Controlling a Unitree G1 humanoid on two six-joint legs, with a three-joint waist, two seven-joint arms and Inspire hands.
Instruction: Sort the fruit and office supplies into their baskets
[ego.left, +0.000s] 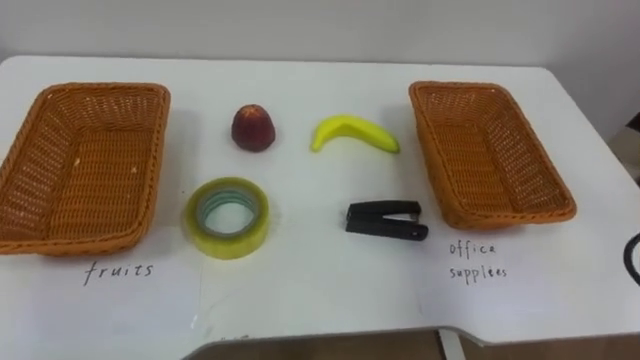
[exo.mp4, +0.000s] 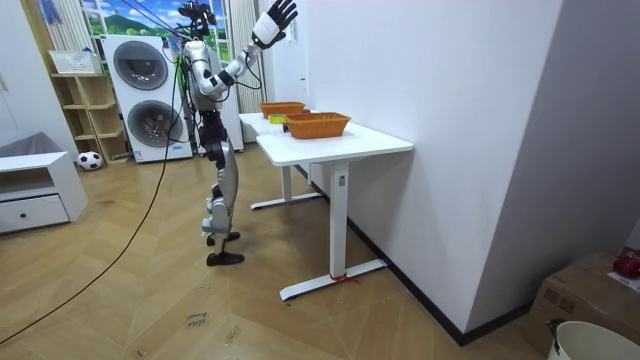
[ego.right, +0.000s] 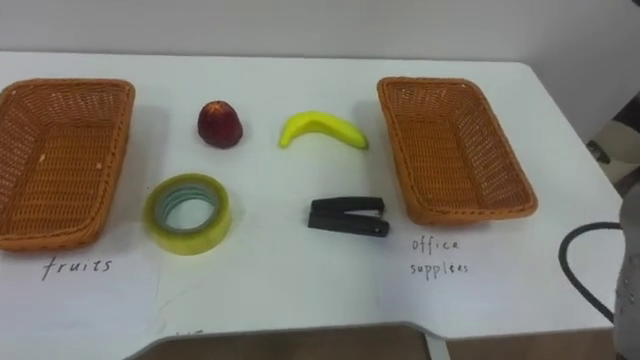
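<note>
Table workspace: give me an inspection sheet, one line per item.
surface: white table, handwritten labels before each basket
job's things: apple, banana, tape roll and stapler lie between the empty fruits basket and the empty office supplies basket
clutter: nothing seen
hands: right hand raised high, fingers spread
cables: nothing seen on the table
surroundings: washing machines, shelf, ball

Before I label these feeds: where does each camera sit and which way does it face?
Left eye view: on the robot's head, looking down at the white table and two woven orange baskets.
Right eye view: same head, slightly rightward, same downward look.
Room view: standing off the table's end, facing the whole standing robot, its right hand raised, fingers spread.
All three share the table and baskets.
</note>
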